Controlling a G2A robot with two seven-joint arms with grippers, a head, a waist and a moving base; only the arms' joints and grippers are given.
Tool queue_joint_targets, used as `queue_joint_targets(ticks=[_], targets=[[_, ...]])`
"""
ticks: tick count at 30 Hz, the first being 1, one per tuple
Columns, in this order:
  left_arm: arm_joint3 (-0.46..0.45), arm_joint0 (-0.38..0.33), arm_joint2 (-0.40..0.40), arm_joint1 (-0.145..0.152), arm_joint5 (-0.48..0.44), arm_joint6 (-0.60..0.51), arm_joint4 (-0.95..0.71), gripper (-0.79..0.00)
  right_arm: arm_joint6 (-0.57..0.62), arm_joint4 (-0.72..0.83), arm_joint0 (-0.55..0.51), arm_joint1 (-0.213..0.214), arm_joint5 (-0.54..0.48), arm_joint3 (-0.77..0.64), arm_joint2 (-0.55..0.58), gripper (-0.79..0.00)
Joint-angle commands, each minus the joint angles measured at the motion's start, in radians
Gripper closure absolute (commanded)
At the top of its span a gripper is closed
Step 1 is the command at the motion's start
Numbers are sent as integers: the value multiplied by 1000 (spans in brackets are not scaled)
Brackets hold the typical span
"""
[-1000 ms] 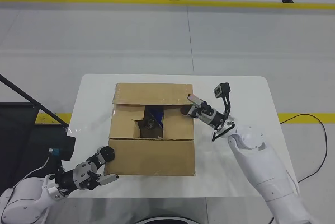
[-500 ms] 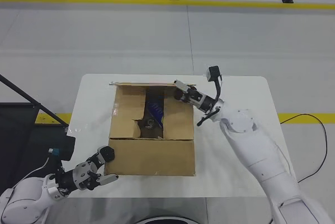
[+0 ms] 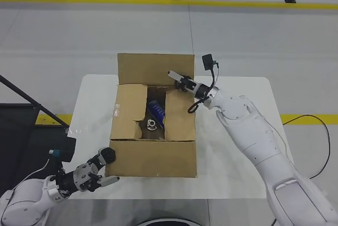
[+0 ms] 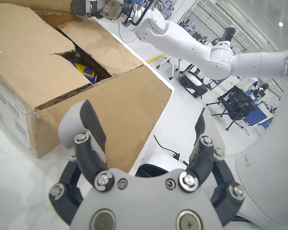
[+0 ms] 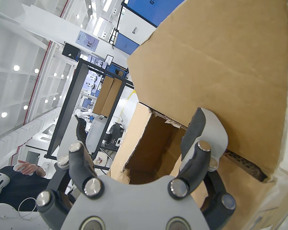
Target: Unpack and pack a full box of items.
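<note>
Raised since the earlier frame: far flap [image 3: 154,68] of brown cardboard box [image 3: 152,158], mid-frame | right gripper [image 3: 175,79] spread wide, against flap, grasping nothing | left gripper [image 3: 110,167] lower left, spread wide, empty | remaining: two flaps, unpacking, repacking.

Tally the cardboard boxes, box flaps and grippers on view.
Cardboard box: 1
Box flaps: 4
Grippers: 2, the left gripper and the right gripper
Total: 7
</note>
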Motion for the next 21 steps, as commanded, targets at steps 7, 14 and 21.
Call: queue_joint_targets(ticks=[7,14,21], targets=[[0,0,0,0,0,0,0,-785,-1,-10,1,-2,-30,6,4,-785],[0,0,0,0,0,0,0,-785,-1,-10,1,-2,-30,6,4,-785],[-11,-4,8,1,7,8,16,-785,-51,-40,-12,1,-37,-30,23,-785]])
